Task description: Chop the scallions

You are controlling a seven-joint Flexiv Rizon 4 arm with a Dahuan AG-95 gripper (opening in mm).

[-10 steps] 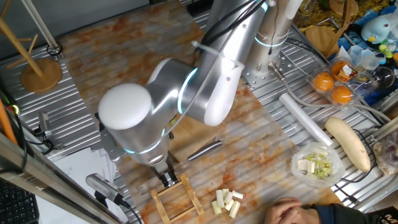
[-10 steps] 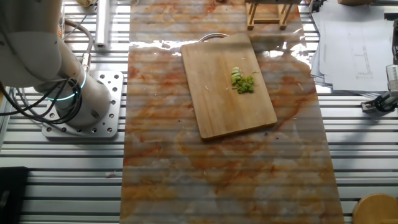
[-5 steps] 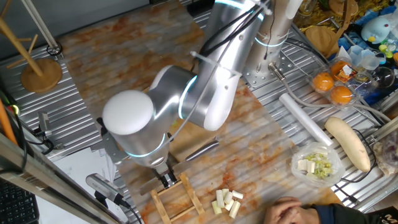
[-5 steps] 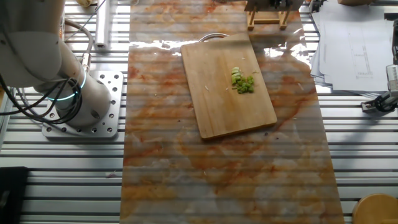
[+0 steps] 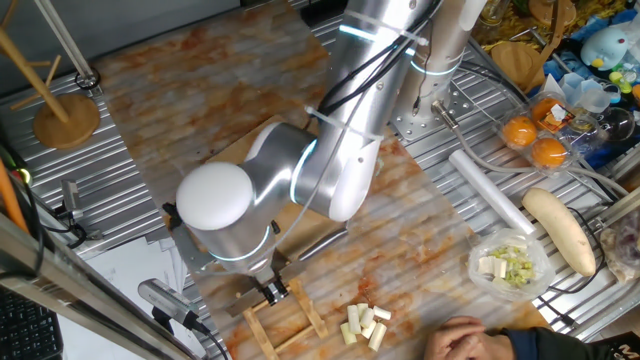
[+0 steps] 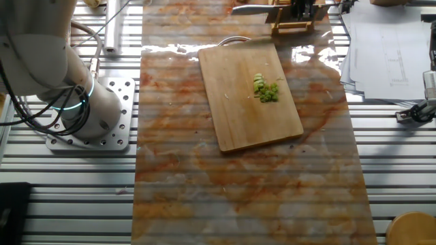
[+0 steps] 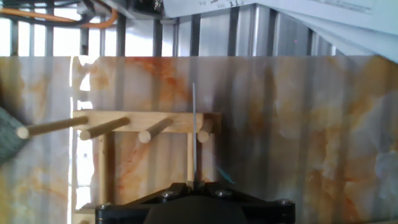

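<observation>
The scallions (image 6: 266, 90) lie as a small heap of bright green bits, with a short stalk piece at its top, on the right half of the wooden cutting board (image 6: 245, 102). My gripper (image 7: 194, 185) is shut on a knife (image 7: 194, 124), seen edge-on as a thin line above the wooden rack (image 7: 143, 124). In the other fixed view the gripper (image 6: 300, 7) and the blade (image 6: 252, 8) show at the top edge, beyond the board. In one fixed view the arm hides the scallions; the gripper (image 5: 272, 290) hangs over the rack (image 5: 285, 320).
Pale cream chunks (image 5: 362, 323) lie by the rack, with a person's hand (image 5: 465, 340) near them. A bowl of whitish-green bits (image 5: 510, 265), a pale long vegetable (image 5: 560, 228) and oranges (image 5: 535, 140) sit to the right. Papers (image 6: 388, 47) lie beside the mat.
The arm has shifted and the gripper with the knife has come into the other fixed view at its top edge, the blade now showing there. The scallions have not moved.
</observation>
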